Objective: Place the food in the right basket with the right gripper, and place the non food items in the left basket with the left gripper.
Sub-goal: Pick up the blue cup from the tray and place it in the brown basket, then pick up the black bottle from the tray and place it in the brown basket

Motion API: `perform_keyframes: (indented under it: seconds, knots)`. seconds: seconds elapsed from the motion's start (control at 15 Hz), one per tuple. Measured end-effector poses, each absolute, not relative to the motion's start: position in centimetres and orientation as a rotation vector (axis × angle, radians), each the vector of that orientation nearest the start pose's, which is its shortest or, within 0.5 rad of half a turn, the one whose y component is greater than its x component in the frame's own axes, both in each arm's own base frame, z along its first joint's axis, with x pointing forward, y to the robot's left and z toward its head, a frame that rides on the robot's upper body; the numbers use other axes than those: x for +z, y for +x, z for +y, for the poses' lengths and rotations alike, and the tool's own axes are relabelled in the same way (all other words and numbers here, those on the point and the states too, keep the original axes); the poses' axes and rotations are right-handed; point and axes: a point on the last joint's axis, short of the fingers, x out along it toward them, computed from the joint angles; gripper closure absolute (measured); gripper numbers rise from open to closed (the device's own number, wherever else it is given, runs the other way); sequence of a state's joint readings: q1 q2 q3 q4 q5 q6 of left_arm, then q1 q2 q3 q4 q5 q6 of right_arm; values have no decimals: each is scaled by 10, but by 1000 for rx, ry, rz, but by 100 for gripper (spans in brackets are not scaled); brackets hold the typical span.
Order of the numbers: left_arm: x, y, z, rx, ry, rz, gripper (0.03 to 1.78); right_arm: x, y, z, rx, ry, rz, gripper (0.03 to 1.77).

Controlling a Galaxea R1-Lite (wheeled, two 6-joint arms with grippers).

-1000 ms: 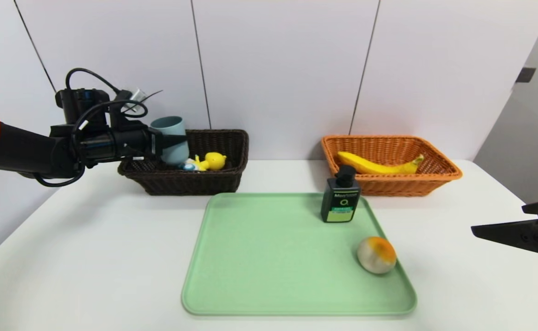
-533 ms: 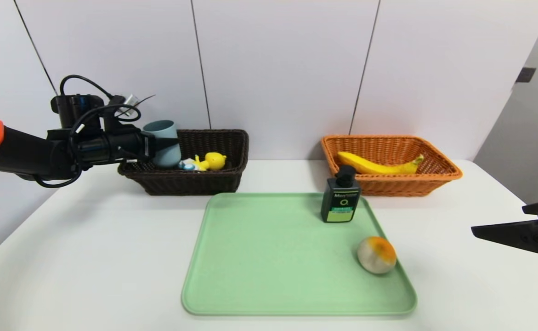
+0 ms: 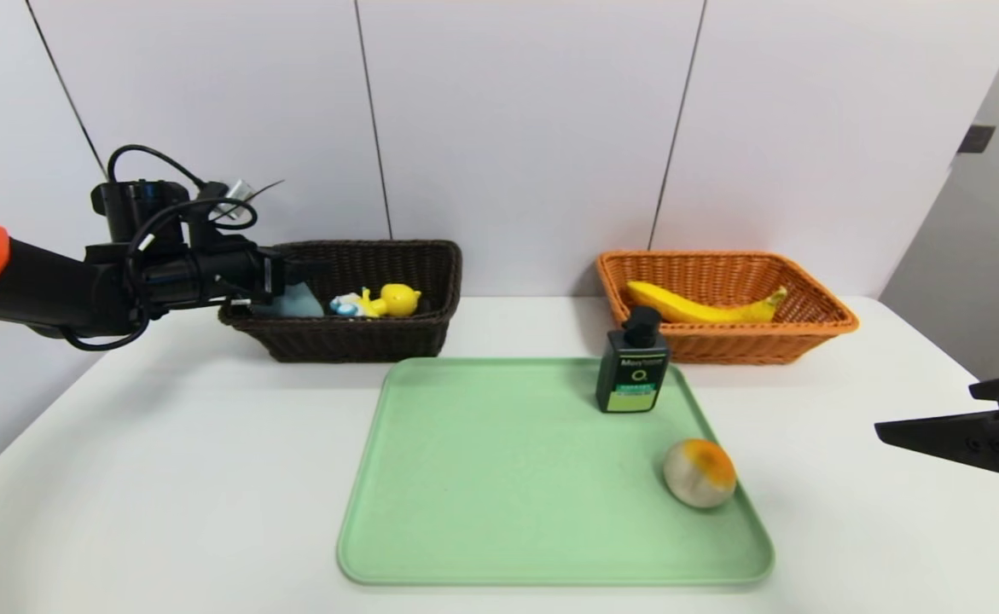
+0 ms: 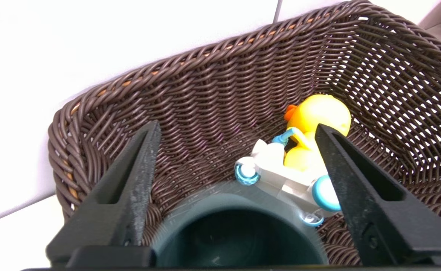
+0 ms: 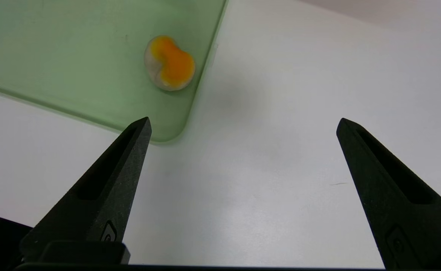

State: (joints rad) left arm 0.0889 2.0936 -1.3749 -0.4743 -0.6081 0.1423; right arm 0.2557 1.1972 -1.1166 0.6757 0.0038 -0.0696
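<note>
My left gripper point(image 3: 299, 273) point(image 4: 237, 126) hangs open over the left end of the dark brown left basket point(image 3: 354, 341) point(image 4: 212, 86). The grey-blue cup point(image 3: 296, 304) point(image 4: 239, 233) lies in the basket below the spread fingers, free of them, beside the yellow duck toy point(image 3: 390, 300) point(image 4: 310, 124). The dark pump bottle point(image 3: 633, 362) stands on the green tray point(image 3: 499, 477). The round pale fruit point(image 3: 699, 472) point(image 5: 169, 63) lies near the tray's right front corner. A banana point(image 3: 704, 307) lies in the orange right basket point(image 3: 721, 341). My right gripper point(image 3: 926, 414) point(image 5: 243, 120) waits open at the right edge.
Both baskets stand against the back wall, the tray between them and nearer to me. White tabletop point(image 3: 166, 477) surrounds the tray. The left arm reaches in from the left at basket height.
The left gripper carried the cup left and down into the dark basket, then opened; the cup has dropped out of the fingers. The right arm has not moved.
</note>
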Motion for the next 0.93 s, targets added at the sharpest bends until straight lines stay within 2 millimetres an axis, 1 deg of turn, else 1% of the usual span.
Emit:
perform_keyframes:
  seconds: [0.2, 0.4, 0.47, 0.67, 0.8, 0.93]
  knots:
    - [189, 421, 24, -532, 62, 171, 27, 270, 141, 37, 272, -161, 743, 11]
    - [214, 413, 20, -537, 76, 114, 22, 270, 141, 37, 270, -158, 743, 11]
    - [224, 410, 15, -545, 66, 94, 20, 270, 141, 37, 269, -158, 742, 11]
    - [250, 396, -12, -598, -27, 68, 17, 270, 141, 37, 271, -156, 741, 11]
    - [259, 386, -27, -633, -92, 84, 16, 271, 140, 37, 272, -155, 739, 11]
    - [265, 375, -34, -654, -127, 89, 15, 271, 140, 37, 269, -155, 736, 11]
